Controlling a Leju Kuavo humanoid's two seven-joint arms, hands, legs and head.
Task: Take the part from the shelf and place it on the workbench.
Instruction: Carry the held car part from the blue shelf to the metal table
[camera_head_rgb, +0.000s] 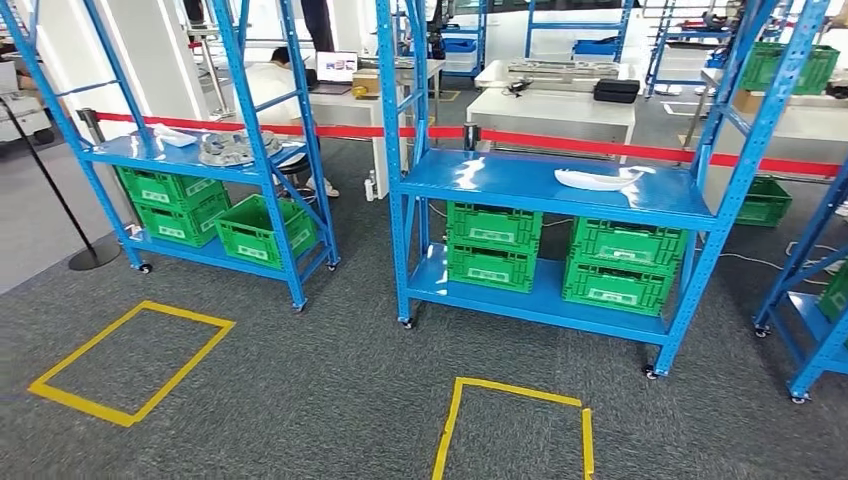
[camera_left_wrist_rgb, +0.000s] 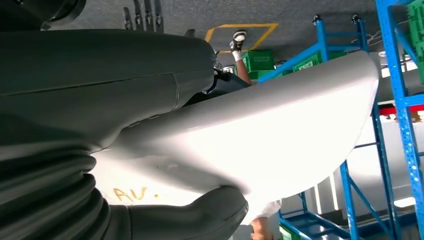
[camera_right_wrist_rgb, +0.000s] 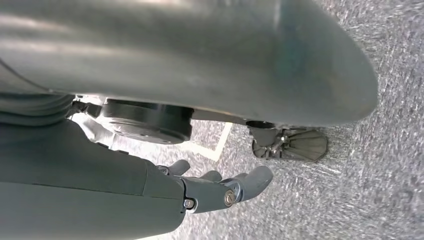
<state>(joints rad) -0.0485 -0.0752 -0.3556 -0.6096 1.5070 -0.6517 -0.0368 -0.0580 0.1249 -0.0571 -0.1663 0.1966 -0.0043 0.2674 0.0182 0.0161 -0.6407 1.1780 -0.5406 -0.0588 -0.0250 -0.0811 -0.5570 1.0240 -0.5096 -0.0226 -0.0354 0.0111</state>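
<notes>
At the robot's sides, both arms hang low. The right hand (camera_right_wrist_rgb: 220, 187) holds nothing, its fingers loosely spread above the carpet. Of the left hand (camera_left_wrist_rgb: 100, 100) the wrist view gives the ribbed cover and thumb close against a white shell; whether its fingers are closed I cannot tell.

Underfoot is grey carpet (camera_head_rgb: 330, 370) with a yellow tape square (camera_head_rgb: 515, 425) marked just before the nearer blue shelf (camera_head_rgb: 500, 180). The white part (camera_head_rgb: 600, 178) lies on that shelf's upper deck, towards its right end, apart from the uprights.

It looks like a thin, long moulded shell: probably light, fairly stiff but liable to flex, and smooth enough to slip on the glossy deck. A grip across its middle, fingers under the edge, seems safest; a pinch at a tip would likely tilt it.

Green crates (camera_head_rgb: 492, 250) sit on the deck below. To the left stands a second shelf (camera_head_rgb: 130, 152) bearing a grey metal part (camera_head_rgb: 228, 148). Beyond a red barrier tape (camera_head_rgb: 560, 143) are white tables (camera_head_rgb: 550, 105); which one serves as the workbench I cannot tell.
</notes>
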